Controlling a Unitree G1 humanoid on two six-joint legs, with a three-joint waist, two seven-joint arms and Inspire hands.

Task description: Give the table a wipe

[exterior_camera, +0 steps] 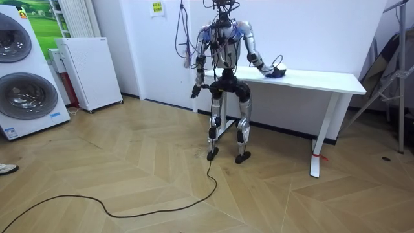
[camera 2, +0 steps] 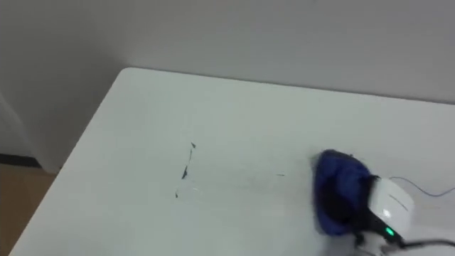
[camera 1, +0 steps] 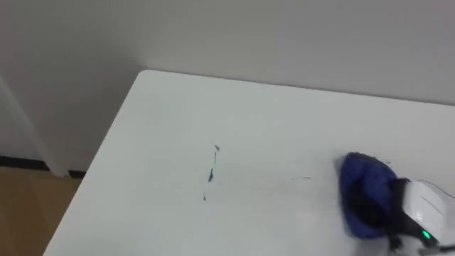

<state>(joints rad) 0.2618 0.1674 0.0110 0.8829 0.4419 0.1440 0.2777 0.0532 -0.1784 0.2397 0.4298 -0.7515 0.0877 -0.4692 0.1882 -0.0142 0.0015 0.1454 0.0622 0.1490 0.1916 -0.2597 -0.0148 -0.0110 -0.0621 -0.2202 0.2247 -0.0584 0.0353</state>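
So: the bunched blue soft cloth (camera 1: 361, 190) sits on the white flat worktop (camera 1: 270, 121), directly under and just ahead of the right hand (camera 1: 419, 210). The hand rests on top of it, and I can't tell whether it grips the cloth or only presses down on it. The thin dark pen-like marks (camera 1: 212, 173) are well to the left of the hand, with bare worktop between. The left hand (exterior_camera: 194, 92) hangs by the hip, idle, state unreadable. The robot stands at the worktop's end with its right arm reaching over the surface.

Handling, as a judgement:
- The cloth looks light and limp with no stiffness, so it will fold or roll under a sideways push.
- The worktop looks smooth, so the cloth should slide easily, and may slip out from under the hand if the downward load is low.
- Best hold is on top of the bunched middle, palm down, with some fabric kept ahead of the hand. Holding by an edge would just drag a tail.
- Nothing fragile is near, so firm pressure looks fine.
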